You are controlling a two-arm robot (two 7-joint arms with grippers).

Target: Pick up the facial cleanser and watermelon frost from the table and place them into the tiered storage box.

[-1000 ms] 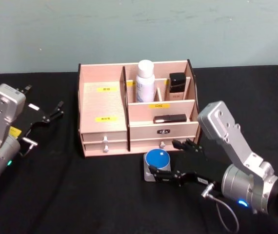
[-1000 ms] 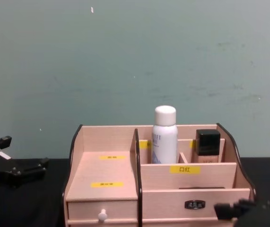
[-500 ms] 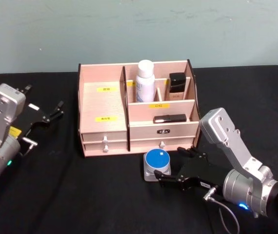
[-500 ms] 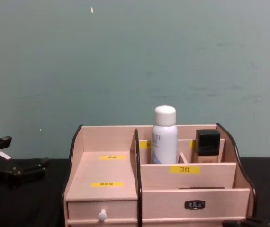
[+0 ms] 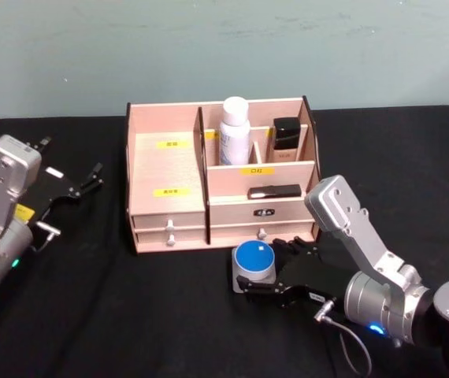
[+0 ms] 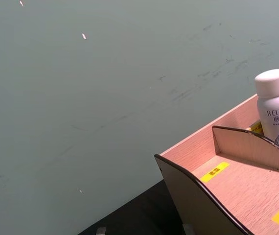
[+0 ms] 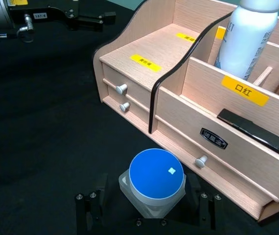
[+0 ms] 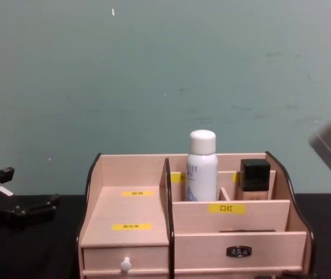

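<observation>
Right up close, the right gripper [image 7: 147, 210] is low over the black table [image 5: 130, 315], jaws spread wide, one of its fingers [image 7: 88, 213] on each side of the blue-lidded jar [image 7: 156, 178]. The jar stands upright on the cloth between them; I can't make out whether either finger touches it. It sits just in front of the wooden box [image 5: 165, 169], near the right-hand drawers.

Out on the left, well apart from the box, the left gripper [image 5: 73, 189] hangs above the table, pointing toward the box. Its tips are apart, nothing between them.

Now the box itself: small drawers along the front, a white knob [image 8: 125, 265] on the left one. Above them on the left, a bare stepped shelf with yellow labels. On the right, a low front slot with a flat black thing [image 5: 274, 190] lying in it. Behind that, in the back row, the white bottle [image 5: 234, 130] stands upright in the compartment just right of the tall curved divider. Next to it, one compartment further right, stands a dark-capped bottle [image 5: 286, 139]. Behind it all, a plain green wall [image 8: 154, 87]
</observation>
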